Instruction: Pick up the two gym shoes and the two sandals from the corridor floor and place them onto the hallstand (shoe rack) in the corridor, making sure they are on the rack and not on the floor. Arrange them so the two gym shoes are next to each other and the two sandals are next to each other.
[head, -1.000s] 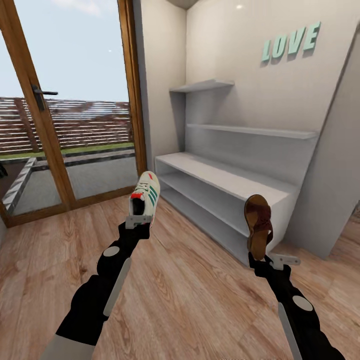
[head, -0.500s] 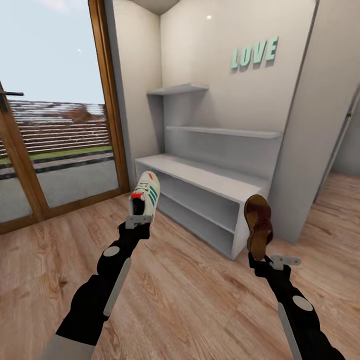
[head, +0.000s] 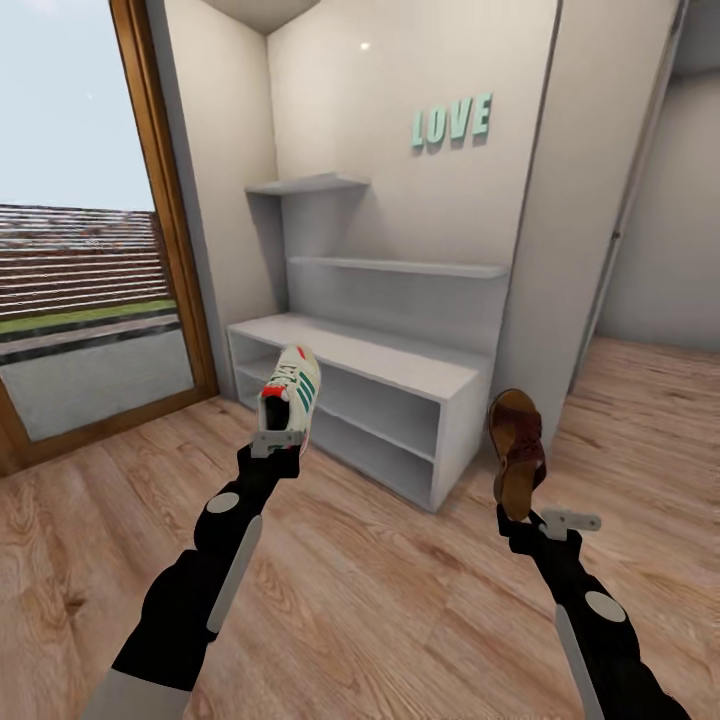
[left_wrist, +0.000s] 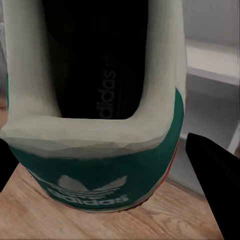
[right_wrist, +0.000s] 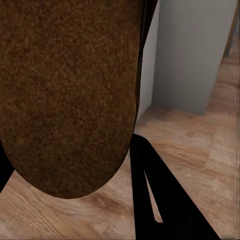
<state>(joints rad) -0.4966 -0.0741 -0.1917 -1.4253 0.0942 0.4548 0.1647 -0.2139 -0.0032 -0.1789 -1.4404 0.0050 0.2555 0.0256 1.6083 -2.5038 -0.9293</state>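
Note:
My left gripper (head: 276, 440) is shut on the heel of a white gym shoe (head: 290, 394) with green stripes, held upright above the corridor floor (head: 380, 590). Up close in the left wrist view, the gym shoe (left_wrist: 100, 125) shows its dark inside and green heel tab. A brown sandal (head: 516, 450) stands toe-up in my right gripper (head: 520, 518), which is shut on its heel; the sandal (right_wrist: 70, 95) shows its tan sole in the right wrist view. The white hallstand (head: 400, 365) stands ahead, its bench top and low shelves bare.
Teal letters (head: 451, 121) hang on the wall above the rack. A wood-framed glass door (head: 140, 200) is at the left. A white wall panel (head: 540, 260) rises right of the rack, with an open passage (head: 650, 300) beyond it.
The whole view has swung to the right, so the rack and door sit further left in the picture. Both arms hold their shoes in the same pose.

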